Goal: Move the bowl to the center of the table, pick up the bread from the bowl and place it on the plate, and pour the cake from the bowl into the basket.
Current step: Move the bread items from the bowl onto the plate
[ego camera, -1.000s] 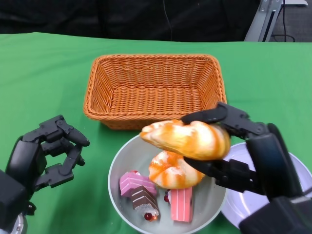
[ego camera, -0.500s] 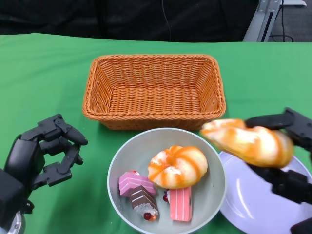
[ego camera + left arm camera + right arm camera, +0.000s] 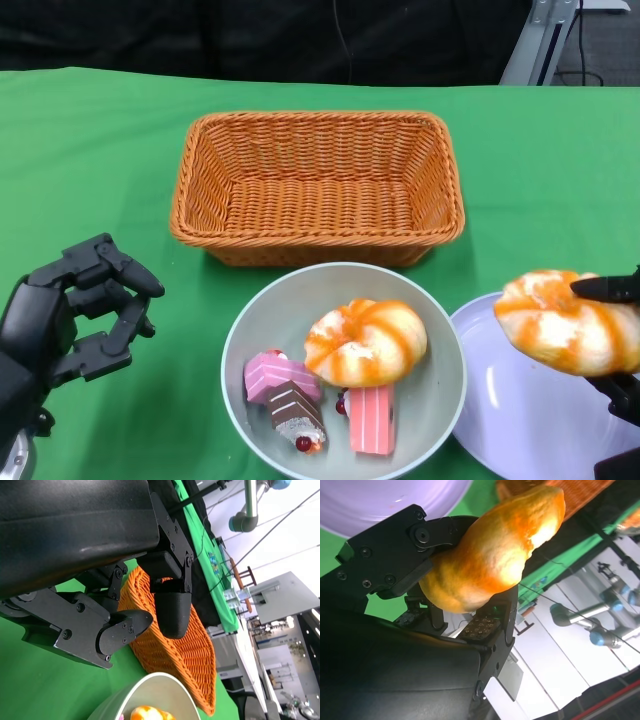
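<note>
A grey-green bowl (image 3: 440, 345) sits at the front centre and holds a second orange-and-white bread (image 3: 365, 342) plus several small cake pieces (image 3: 285, 390). My right hand (image 3: 618, 340) grips one orange-and-white bread (image 3: 572, 323) above the pale lilac plate (image 3: 515, 400) at the front right. The right wrist view shows that bread (image 3: 492, 555) between the black fingers (image 3: 395, 550), with the plate (image 3: 375, 500) beyond. My left hand (image 3: 70, 315) hangs empty at the front left, fingers apart, away from the bowl. The orange wicker basket (image 3: 200, 215) stands empty behind the bowl.
The table is covered with green cloth (image 3: 90, 160). The basket's near wall almost touches the bowl's far rim. The left wrist view shows the basket (image 3: 175, 655) and the bowl rim (image 3: 150, 682) beyond my left fingers (image 3: 170, 605).
My right hand has carried the bread from above the bowl rightward and down, over the plate. The left hand has barely moved.
</note>
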You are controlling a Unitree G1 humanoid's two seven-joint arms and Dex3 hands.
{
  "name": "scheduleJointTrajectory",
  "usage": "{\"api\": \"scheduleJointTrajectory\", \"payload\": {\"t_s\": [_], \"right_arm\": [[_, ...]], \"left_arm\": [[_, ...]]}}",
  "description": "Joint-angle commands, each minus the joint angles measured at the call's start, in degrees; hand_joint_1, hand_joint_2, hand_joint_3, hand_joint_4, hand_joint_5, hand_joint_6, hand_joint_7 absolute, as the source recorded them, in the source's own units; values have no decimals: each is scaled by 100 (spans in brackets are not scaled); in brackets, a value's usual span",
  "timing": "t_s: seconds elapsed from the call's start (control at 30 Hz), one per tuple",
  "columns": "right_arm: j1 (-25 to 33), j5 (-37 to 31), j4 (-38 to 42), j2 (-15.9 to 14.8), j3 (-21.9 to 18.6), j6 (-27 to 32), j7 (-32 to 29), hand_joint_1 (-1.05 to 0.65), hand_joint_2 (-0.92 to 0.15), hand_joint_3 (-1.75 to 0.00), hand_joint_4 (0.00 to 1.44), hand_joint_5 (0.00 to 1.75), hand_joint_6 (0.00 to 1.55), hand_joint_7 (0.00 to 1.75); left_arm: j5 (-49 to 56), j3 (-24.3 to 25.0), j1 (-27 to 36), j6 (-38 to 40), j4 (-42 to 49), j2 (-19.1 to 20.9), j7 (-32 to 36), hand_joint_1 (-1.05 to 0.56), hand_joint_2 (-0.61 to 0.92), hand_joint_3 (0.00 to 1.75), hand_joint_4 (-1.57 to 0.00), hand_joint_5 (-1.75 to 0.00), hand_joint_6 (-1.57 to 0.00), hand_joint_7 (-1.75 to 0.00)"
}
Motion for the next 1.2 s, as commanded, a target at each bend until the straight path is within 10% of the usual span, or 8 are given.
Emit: {"api": "scheduleJointTrajectory", "payload": {"t_s": [0.03, 0.87, 1.2], "right_arm": [[-185, -103, 612, -120, 10, -204, -387, -7, -71, -40, 83, 140, 93, 72], [-1749, -1027, 3776, -267, 1221, -328, -2401, -14, -86, -9, 75, 154, 98, 55], [-888, -1092, 1878, -392, 1621, 1571, -175, -22, -92, -2, 67, 116, 101, 10]], "left_arm": [[-101, 66, -45, -72, 41, 114, -79, -5, 67, 91, -76, -155, -72, -132], [-81, 2, 109, 89, -307, 77, -44, -6, 67, 92, -75, -158, -72, -132], [-60, -8, 132, 97, -342, 64, -26, -7, 66, 92, -73, -160, -71, -134]]}}
